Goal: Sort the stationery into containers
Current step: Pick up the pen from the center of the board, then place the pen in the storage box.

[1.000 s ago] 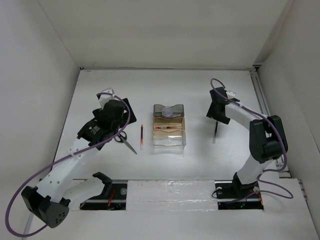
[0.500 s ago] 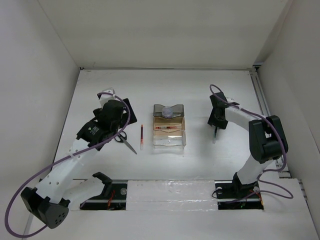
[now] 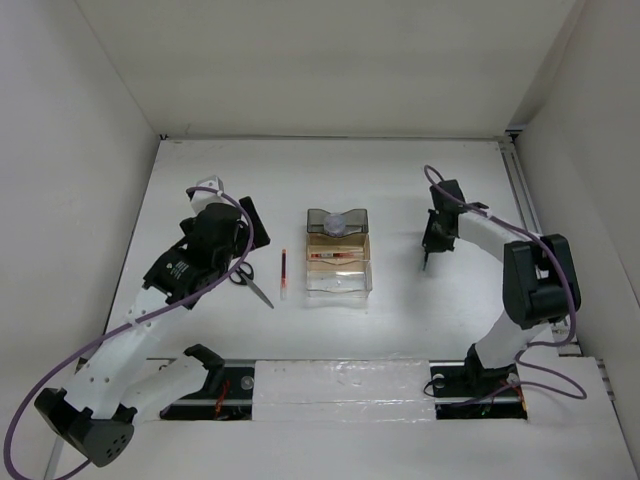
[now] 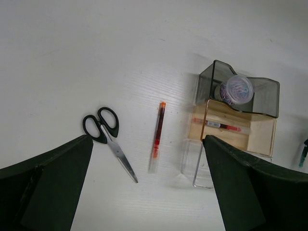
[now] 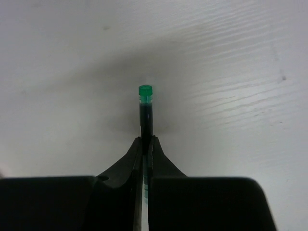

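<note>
A white counter [image 3: 330, 170] with faint wood grain sits enclosed by 3 plain white walls: a back wall [image 3: 330, 60], a left wall [image 3: 60, 150] and a right wall [image 3: 600, 130]. Soft, even light leaves only pale shadows. A thin grey rail [image 3: 522, 215] lines the counter's right edge.

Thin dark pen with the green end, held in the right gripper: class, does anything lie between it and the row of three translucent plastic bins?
Nothing visible does. The right gripper is shut on the thin dark green-ended pen, and only bare white table separates it from the row of translucent bins.
</note>
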Controlling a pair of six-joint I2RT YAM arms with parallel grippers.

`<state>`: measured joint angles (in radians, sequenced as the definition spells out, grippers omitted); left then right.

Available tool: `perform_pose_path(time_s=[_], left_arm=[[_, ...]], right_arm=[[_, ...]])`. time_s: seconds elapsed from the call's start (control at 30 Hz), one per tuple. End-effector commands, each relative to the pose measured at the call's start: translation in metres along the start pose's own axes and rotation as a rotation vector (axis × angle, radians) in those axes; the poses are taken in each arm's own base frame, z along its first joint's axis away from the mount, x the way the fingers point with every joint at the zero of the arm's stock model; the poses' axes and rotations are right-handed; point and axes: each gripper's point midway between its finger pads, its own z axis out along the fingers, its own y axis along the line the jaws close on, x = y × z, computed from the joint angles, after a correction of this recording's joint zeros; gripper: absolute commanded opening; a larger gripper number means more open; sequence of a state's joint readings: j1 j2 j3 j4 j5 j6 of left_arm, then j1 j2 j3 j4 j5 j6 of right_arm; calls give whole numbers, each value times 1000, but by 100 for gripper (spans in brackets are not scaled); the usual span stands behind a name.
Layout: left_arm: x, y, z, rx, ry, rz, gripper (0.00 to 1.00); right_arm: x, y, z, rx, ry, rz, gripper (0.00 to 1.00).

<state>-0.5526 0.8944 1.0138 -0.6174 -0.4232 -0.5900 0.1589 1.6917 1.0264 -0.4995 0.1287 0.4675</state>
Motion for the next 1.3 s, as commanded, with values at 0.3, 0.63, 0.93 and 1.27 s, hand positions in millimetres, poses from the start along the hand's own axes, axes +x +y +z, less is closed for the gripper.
perform_pose_path(time_s=[0.3, 0.63, 0.93, 1.27], left_arm=[[-3, 4, 3, -23, -23, -20, 100], [0, 5, 8, -41, -15, -11, 100], [0, 5, 8, -41, -15, -11, 100], [0, 5, 8, -41, -15, -11, 100]], right_arm=[[-59, 178, -131, -398, -413, -600, 0], [4, 279, -138, -505, -430, -1188, 0], [30, 291, -137, -584, -447, -1419, 0], [52, 282, -129, -673, -391, -1483, 0]])
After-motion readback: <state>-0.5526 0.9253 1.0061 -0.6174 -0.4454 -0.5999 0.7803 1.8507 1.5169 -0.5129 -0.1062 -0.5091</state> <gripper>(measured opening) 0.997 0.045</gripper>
